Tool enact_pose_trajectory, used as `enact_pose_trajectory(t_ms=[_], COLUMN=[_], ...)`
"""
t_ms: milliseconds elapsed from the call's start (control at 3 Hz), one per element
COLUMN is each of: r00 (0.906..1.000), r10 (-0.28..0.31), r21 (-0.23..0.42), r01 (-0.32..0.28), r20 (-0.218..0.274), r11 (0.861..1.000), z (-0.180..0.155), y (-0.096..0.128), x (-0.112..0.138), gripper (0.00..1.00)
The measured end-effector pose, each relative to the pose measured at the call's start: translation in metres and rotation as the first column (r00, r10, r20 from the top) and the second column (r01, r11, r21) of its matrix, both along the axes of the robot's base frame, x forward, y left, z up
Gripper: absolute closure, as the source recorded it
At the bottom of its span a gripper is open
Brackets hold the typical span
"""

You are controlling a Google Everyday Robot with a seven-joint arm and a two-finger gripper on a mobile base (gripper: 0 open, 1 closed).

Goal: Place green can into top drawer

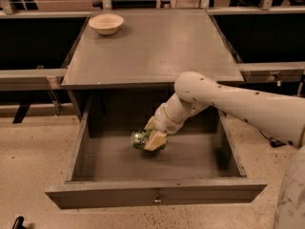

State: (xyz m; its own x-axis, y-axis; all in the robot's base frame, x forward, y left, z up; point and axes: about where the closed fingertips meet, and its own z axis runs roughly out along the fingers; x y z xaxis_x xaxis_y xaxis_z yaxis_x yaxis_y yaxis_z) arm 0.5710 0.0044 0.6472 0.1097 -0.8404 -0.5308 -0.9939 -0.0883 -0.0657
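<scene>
The top drawer (157, 192) is pulled wide open, with its flat front panel and small metal knob (156, 202) facing me. My gripper (152, 138) reaches down into the drawer from the right and is opening around the green can (141, 139). The can lies sideways, its shiny silver end pointing left. It sits low over the drawer floor near the middle back; I cannot tell whether it touches the floor. A pale finger (155, 140) covers part of the can's body.
A beige bowl (106, 23) stands at the back left of the grey cabinet top (157, 46). My white arm (238, 104) crosses the drawer's right side. Metal rails run left and right of the cabinet. Speckled floor (28, 166) lies in front.
</scene>
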Motion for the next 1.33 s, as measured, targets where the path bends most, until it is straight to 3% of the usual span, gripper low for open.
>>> enact_pose_trajectory(t_ms=[333, 667, 1000, 1333], r00=[0.9998, 1.0000, 0.9999, 0.9999], r10=[0.014, 0.008, 0.004, 0.004], r21=[-0.011, -0.073, -0.077, -0.077], r01=[-0.014, -0.008, -0.005, -0.005], r20=[0.015, -0.004, -0.009, -0.009], r11=[1.000, 0.997, 0.997, 0.997], z=[-0.011, -0.030, -0.031, -0.031], y=[0.003, 0.003, 0.003, 0.003], x=[-0.005, -0.011, -0.011, -0.011], gripper=[0.51, 0.28, 0.00, 0.00])
